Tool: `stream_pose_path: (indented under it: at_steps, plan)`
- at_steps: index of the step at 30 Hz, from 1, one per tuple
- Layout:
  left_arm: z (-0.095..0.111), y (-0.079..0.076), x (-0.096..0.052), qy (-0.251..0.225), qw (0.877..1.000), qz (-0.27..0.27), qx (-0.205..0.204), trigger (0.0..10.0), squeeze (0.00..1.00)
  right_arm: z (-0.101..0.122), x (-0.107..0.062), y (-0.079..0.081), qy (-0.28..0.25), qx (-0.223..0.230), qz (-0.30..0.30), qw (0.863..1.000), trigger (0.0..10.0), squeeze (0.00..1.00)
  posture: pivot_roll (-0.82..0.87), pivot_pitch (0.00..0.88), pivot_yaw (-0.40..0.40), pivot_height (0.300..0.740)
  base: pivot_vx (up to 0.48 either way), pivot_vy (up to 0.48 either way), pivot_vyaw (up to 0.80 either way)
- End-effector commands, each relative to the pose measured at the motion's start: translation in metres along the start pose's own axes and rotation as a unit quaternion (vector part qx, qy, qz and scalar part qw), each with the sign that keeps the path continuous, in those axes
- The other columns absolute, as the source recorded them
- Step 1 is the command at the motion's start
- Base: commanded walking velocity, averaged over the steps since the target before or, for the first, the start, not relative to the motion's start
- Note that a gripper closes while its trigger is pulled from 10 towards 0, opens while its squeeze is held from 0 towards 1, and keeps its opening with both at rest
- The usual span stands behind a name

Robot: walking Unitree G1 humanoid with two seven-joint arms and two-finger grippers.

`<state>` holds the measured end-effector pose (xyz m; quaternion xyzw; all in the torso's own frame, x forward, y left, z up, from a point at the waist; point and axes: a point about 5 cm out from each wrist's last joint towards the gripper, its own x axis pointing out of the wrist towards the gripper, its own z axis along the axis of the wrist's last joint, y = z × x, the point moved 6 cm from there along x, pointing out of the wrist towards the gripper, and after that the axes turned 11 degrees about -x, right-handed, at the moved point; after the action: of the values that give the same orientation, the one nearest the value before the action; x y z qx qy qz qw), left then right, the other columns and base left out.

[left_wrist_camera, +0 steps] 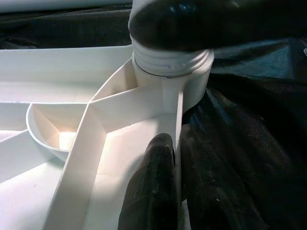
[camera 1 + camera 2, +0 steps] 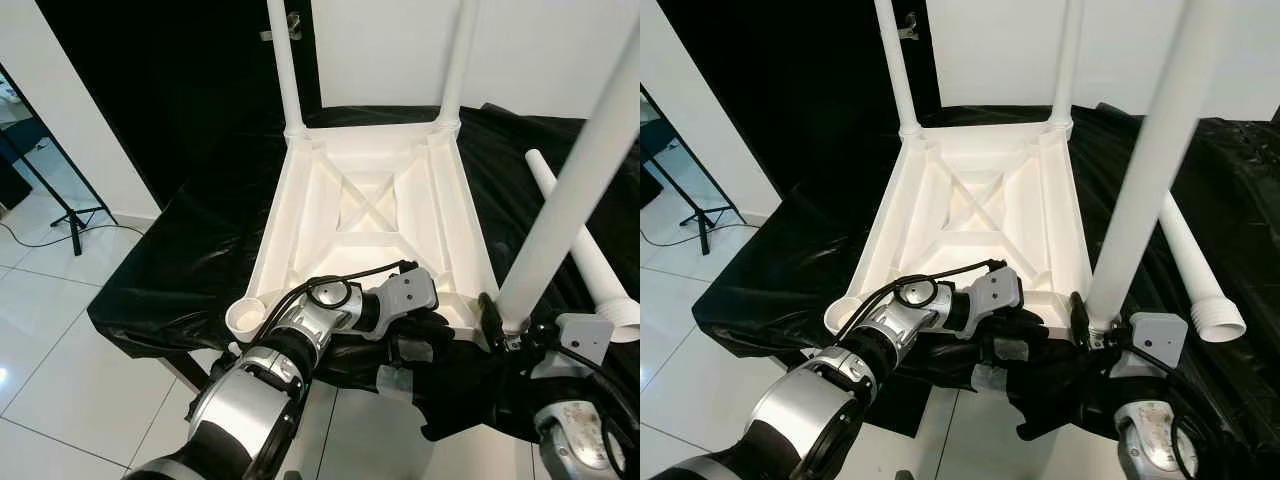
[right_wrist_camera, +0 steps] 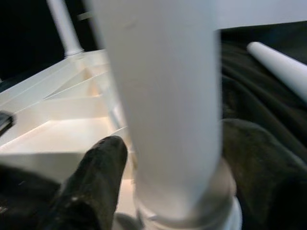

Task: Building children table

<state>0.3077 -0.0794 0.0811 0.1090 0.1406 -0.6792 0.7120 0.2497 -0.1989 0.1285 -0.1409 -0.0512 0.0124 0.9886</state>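
A white plastic children's table [image 2: 300, 200] lies upside down on a black cloth [image 2: 190, 250]. Two legs stand in its far corners, one at the far left [image 2: 285, 70] and one at the far right [image 2: 458, 60]. A third leg [image 2: 570, 190] stands in the near right corner socket [image 1: 170, 67]. My right gripper [image 2: 503, 325] is open around that leg's base, with one finger [image 3: 96, 177] beside it. My left gripper [image 1: 176, 191] reaches across and is shut on the table's thin near rim wall, close to that corner. The near left socket [image 2: 245, 318] is empty.
A loose white leg [image 2: 585, 250] lies on the cloth to the right of the table. The cloth-covered surface ends just before me, with tiled floor below. A black tripod stand [image 2: 60, 200] is on the floor at the left.
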Motion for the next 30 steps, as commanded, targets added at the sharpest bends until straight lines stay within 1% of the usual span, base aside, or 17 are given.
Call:
stream_pose_path:
  at_steps: [1,2,3,4,6,7,9,13,17,19,21,24,25,26,27,28,30]
  plan:
    - [-0.036,0.01,-0.002,0.029,0.994,0.086,-0.062,10.0,0.0,0.002,0.0,0.009,-0.011,-0.015,0.051,0.999,10.0,0.0,-0.01,0.0,0.078,0.74,0.0,0.0,0.0]
    - [-0.036,0.01,-0.002,0.029,0.994,0.086,-0.062,10.0,0.0,0.002,0.0,0.009,-0.011,-0.015,0.051,0.999,10.0,0.0,-0.01,0.0,0.078,0.74,0.0,0.0,0.0]
    - [-0.036,0.01,-0.002,0.029,0.994,0.085,-0.062,10.0,0.0,0.004,-0.001,0.009,-0.02,-0.029,0.067,0.997,10.0,0.0,-0.01,0.0,0.078,0.74,0.0,0.0,0.0]
    - [-0.036,0.008,0.0,0.029,0.994,0.082,-0.06,10.0,0.0,0.008,-0.003,0.012,-0.033,-0.055,0.091,0.994,10.0,0.0,-0.01,0.0,0.074,0.74,0.0,0.0,0.0]
    - [-0.036,0.006,0.002,0.03,0.995,0.078,-0.059,10.0,0.0,0.012,-0.003,0.009,-0.047,-0.098,0.12,0.987,10.0,0.0,-0.01,0.0,0.073,0.74,0.0,0.0,0.0]
    - [-0.036,0.006,0.002,0.03,0.995,0.078,-0.059,10.0,0.0,0.012,-0.003,0.009,-0.047,-0.098,0.12,0.987,10.0,0.0,-0.01,0.0,0.073,0.74,0.0,0.0,0.0]
    - [-0.036,0.006,0.002,0.03,0.995,0.077,-0.058,10.0,0.0,0.012,0.001,0.004,-0.05,-0.113,0.127,0.984,10.0,0.0,-0.01,0.0,0.08,0.74,0.0,0.0,0.0]
    - [-0.035,0.006,0.002,0.03,0.995,0.076,-0.058,10.0,0.0,0.012,0.004,0.001,-0.048,-0.115,0.134,0.983,10.0,0.0,-0.01,0.0,0.08,0.74,0.0,0.0,0.0]
    - [-0.036,0.006,0.003,0.034,0.995,0.074,-0.057,10.0,0.0,0.001,0.008,-0.004,-0.038,-0.154,0.161,0.974,10.0,0.0,-0.02,0.0,0.084,0.74,0.0,0.0,0.0]
    - [-0.036,0.006,0.003,0.034,0.995,0.074,-0.057,10.0,0.0,0.0,0.007,-0.004,-0.037,-0.157,0.164,0.973,10.0,0.0,-0.02,0.0,0.084,0.74,0.0,0.0,0.0]
    - [-0.034,0.006,0.003,0.031,0.995,0.075,-0.056,10.0,0.0,0.0,0.011,-0.004,-0.04,-0.154,0.189,0.969,10.0,0.0,-0.02,0.0,0.084,0.74,0.0,0.0,0.0]
    - [-0.033,0.006,0.003,0.031,0.995,0.075,-0.056,10.0,0.0,0.0,0.012,-0.004,-0.04,-0.153,0.192,0.969,10.0,0.0,-0.02,0.0,0.084,0.74,0.0,0.0,0.0]
    - [-0.033,0.006,0.003,0.03,0.995,0.077,-0.058,10.0,0.0,-0.002,0.008,0.003,-0.039,-0.143,0.223,0.963,0.0,0.0,-0.01,0.0,0.08,0.74,0.0,0.0,0.0]
    - [-0.034,0.007,0.003,0.03,0.995,0.077,-0.061,10.0,0.0,-0.004,0.004,0.008,-0.034,-0.132,0.246,0.96,0.0,0.0,-0.01,0.0,0.08,0.74,0.0,0.0,0.0]
    - [-0.034,0.007,0.003,0.03,0.995,0.077,-0.061,10.0,0.0,-0.004,0.004,0.008,-0.034,-0.132,0.246,0.96,0.0,0.0,-0.01,0.0,0.08,0.74,0.0,0.0,0.0]
    - [-0.034,0.007,0.003,0.03,0.995,0.078,-0.063,10.0,0.0,-0.005,0.002,0.01,-0.031,-0.125,0.262,0.956,0.0,0.0,-0.01,0.0,0.079,0.74,0.0,0.0,0.0]
    - [-0.035,0.007,0.002,0.031,0.994,0.079,-0.064,10.0,0.0,-0.012,0.0,0.01,-0.01,-0.09,0.256,0.963,0.0,0.0,-0.01,0.0,0.08,0.74,0.0,0.0,0.0]
